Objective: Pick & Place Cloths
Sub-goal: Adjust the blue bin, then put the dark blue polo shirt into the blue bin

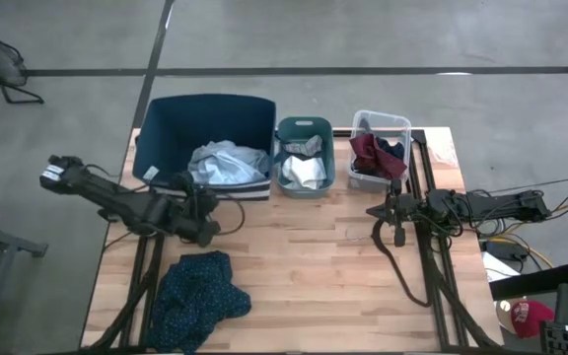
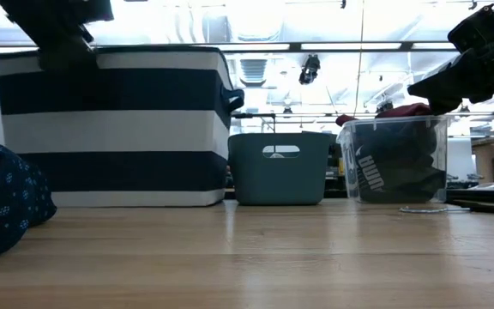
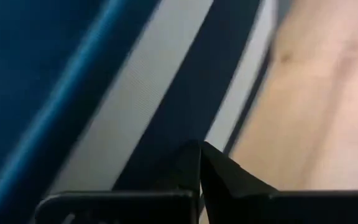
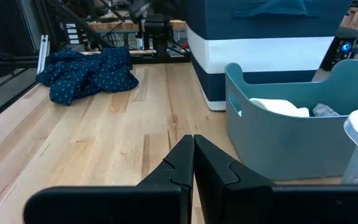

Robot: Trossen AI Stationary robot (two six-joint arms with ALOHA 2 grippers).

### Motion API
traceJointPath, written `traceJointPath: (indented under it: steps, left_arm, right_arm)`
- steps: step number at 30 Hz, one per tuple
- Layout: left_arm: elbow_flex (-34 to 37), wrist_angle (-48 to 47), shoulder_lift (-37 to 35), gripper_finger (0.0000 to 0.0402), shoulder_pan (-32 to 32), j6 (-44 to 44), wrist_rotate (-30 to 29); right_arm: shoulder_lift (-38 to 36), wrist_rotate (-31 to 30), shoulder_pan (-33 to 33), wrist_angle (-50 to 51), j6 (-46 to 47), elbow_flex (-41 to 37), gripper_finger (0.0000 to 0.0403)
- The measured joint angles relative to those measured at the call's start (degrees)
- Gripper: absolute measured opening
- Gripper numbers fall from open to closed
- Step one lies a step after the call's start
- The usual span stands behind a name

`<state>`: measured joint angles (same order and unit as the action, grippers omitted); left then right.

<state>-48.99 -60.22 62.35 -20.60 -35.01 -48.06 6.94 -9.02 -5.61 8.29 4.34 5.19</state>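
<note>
High view: the striped bin holds the pale cloth; the left gripper sits just before it, the teal patterned cloth nearer still on the surface. Low view: a maroon cloth tops the clear bin, right of the striped bin. Left wrist view: fingers closed, probably empty. Right wrist view: the right gripper has its fingers pressed together, empty, beside the teal bin.

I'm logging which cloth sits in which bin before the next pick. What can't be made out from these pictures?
- Low view: the striped navy-and-white fabric bin has tall walls that hide its contents.
- Low view: the dark teal patterned cloth is cut off by the picture's edge.
- Left wrist view: blurred, showing mostly the striped bin wall.
- High view: the small teal plastic bin holds white and grey pieces too small to count.
</note>
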Motion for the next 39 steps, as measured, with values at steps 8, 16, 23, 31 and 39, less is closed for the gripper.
traceJointPath:
  steps: [8,16,23,31,39]
  left_arm:
    - [0.93,2.26,1.35,0.0009,11.70,5.27,0.10]
    - [1.03,12.59,1.92,0.0012,16.33,13.32,1.37]
    - [-4.90,4.92,0.47,0.0034,12.33,8.92,12.13]
    - [-11.52,3.31,-0.50,0.0056,-1.23,2.42,11.58]
    - [-13.64,3.25,1.09,0.0076,-19.08,-10.40,8.96]
  right_arm:
    - [0.00,0.00,-0.02,0.00,0.06,0.00,0.0008]
    - [0.00,0.00,-0.01,0.00,0.07,0.00,0.0008]
    - [0.00,-0.02,-0.01,0.00,0.02,0.00,0.0008]
    - [0.00,0.00,0.00,0.00,0.07,0.00,0.0008]
    - [0.00,-0.01,0.00,0.00,0.06,0.00,0.0008]
